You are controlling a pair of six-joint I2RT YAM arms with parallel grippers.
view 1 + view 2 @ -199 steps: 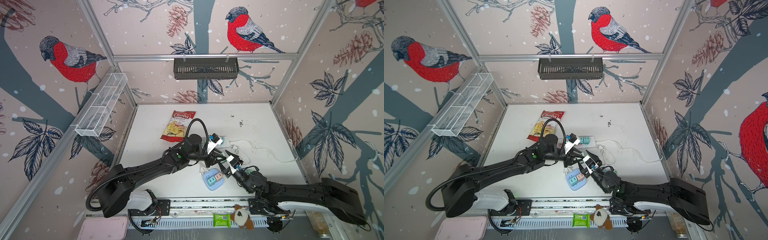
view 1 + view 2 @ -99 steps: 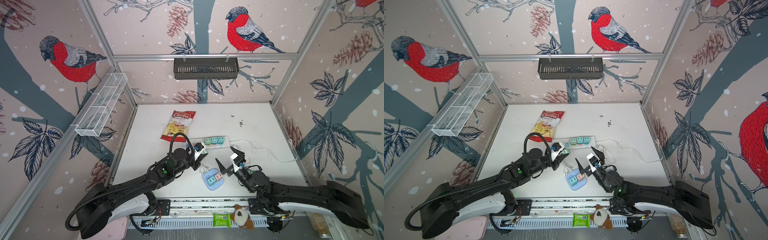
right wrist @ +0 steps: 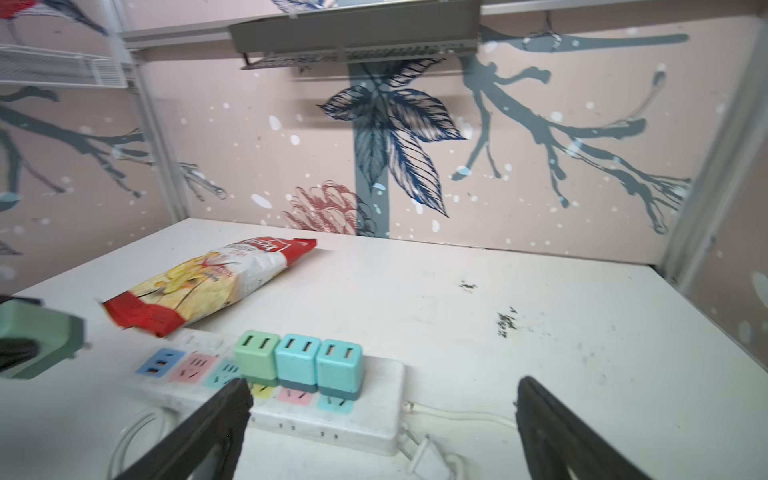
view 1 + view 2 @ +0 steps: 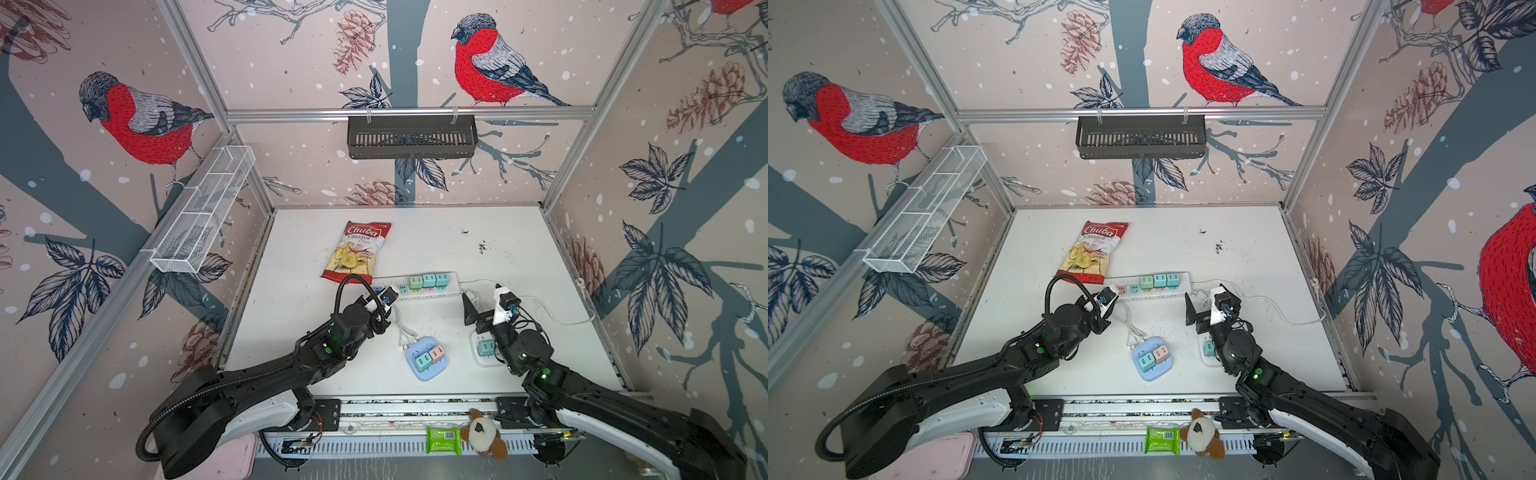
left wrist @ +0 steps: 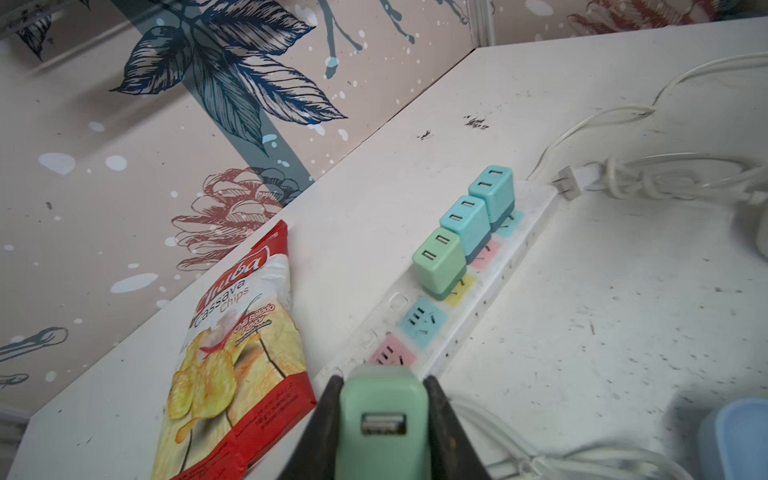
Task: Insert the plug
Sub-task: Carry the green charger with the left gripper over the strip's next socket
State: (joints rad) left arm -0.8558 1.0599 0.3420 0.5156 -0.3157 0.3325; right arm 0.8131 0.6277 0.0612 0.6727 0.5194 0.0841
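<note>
Left gripper [image 5: 382, 380] is clamped on the mint-green plastic cube plug [image 5: 382, 419] at the 9 o'clock end of the white plastic power strip [image 4: 452, 286] (by the pink socket [image 5: 392, 353]). Right gripper [image 3: 382, 388] is wide open, empty.

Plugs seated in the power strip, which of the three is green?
The green plug at the row's end, next to the empty blue socket; the other two plugs are blue.
</note>
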